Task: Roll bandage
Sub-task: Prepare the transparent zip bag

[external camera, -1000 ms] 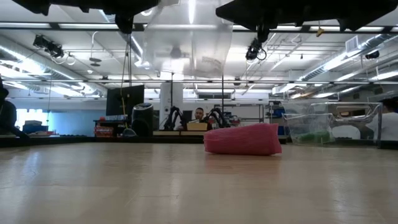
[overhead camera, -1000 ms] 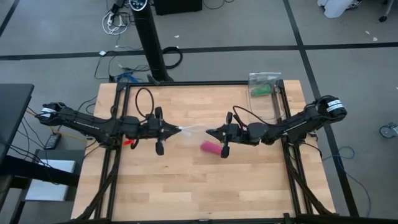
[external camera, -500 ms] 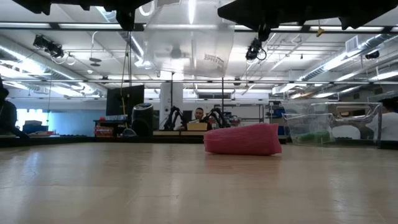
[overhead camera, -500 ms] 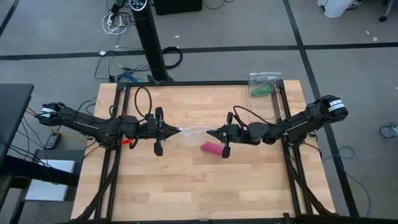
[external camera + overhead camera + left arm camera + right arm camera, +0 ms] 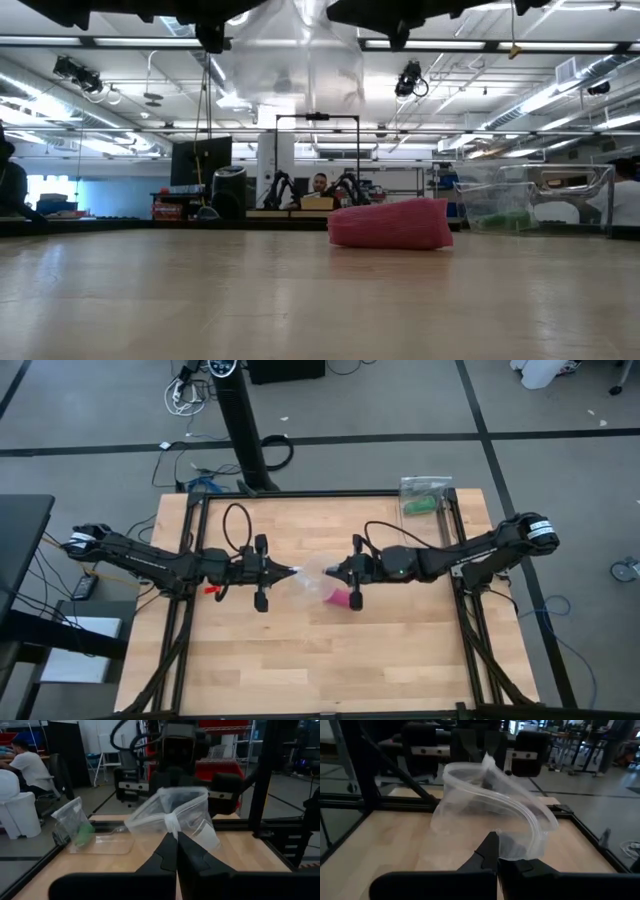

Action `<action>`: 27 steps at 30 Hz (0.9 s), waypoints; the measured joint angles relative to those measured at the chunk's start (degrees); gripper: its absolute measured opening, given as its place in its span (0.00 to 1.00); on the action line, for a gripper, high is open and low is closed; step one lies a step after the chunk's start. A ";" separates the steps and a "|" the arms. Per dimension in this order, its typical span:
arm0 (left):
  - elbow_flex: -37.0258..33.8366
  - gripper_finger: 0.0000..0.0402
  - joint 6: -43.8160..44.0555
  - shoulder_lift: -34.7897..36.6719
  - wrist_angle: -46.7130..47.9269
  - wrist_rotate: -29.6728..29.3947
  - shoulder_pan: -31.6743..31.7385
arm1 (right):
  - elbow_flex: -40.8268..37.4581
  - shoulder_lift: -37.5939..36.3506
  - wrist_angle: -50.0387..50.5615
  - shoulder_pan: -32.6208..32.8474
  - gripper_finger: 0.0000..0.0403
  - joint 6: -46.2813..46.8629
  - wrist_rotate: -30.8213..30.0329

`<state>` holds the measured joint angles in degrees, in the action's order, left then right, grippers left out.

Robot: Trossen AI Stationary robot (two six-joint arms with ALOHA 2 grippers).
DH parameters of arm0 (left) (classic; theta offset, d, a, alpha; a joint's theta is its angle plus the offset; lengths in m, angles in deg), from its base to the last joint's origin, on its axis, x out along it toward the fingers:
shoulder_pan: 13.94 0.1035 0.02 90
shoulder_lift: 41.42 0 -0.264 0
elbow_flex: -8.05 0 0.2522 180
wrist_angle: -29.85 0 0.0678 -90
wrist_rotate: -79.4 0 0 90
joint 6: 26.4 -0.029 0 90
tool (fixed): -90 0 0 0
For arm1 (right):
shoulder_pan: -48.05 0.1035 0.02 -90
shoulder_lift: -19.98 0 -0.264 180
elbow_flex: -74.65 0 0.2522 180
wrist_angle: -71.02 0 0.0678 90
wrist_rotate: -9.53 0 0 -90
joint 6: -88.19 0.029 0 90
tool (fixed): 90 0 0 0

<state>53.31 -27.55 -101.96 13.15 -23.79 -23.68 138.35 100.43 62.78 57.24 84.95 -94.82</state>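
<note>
The bandage [image 5: 338, 598] is a magenta-pink roll lying on its side on the wooden table [image 5: 300, 670], also seen in the low view [image 5: 390, 223]. Above and just left of it, a clear plastic bag [image 5: 310, 575] hangs in the air between my two grippers. My left gripper [image 5: 292, 572] is shut on the bag's left side, and my right gripper [image 5: 328, 570] is shut on its right side. Both point level at each other. The bag's mouth [image 5: 490, 795] bulges open. My left gripper pinches a gathered bit of the clear bag's edge [image 5: 171, 822] between its two fingers, coming level from the table's left. The bag stands clear of the table beyond the fingers. My right gripper pinches the bag's rim [image 5: 495, 834] between its two fingers, level from the table's right. The bag is lifted clear, its mouth bowed open and slack.
A second clear bag with a green roll [image 5: 421, 506] lies at the table's far right corner, beside the black frame rail [image 5: 445, 520]. The near half of the table is bare wood. People sit in the room behind the table.
My right gripper has moved toward the table's left and risen a little, closing the distance to my left gripper. The clear bag, stretched flat between them a second ago, has gone slack and bulged open. The bandage has stayed where it was.
</note>
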 joint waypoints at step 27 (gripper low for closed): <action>2.54 0.00 -0.26 -10.56 -10.79 5.44 3.06 | 1.76 0.09 7.36 -4.40 0.00 -4.68 13.82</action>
<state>55.85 -27.80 -112.52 2.36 -18.35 -20.61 140.11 100.52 70.14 52.84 80.26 -81.01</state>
